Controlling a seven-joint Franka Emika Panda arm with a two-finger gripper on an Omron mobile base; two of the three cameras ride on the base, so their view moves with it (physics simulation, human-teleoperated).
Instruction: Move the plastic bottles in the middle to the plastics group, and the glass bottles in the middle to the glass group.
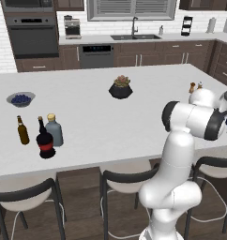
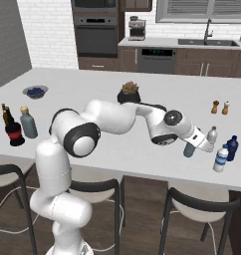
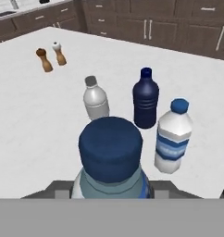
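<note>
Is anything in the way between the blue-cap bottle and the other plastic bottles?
Nothing visible. The blue-cap bottle sits in the gripper, with bare counter between it and the pale-capped bottle, dark blue container and labelled bottle.

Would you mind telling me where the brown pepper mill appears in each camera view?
Left base view: far right of the counter, above the arm, brown pepper mill.
Right base view: right side, mid-height.
Hand view: upper left.
Shared landmark: the white-topped shaker standing right beside it.
</note>
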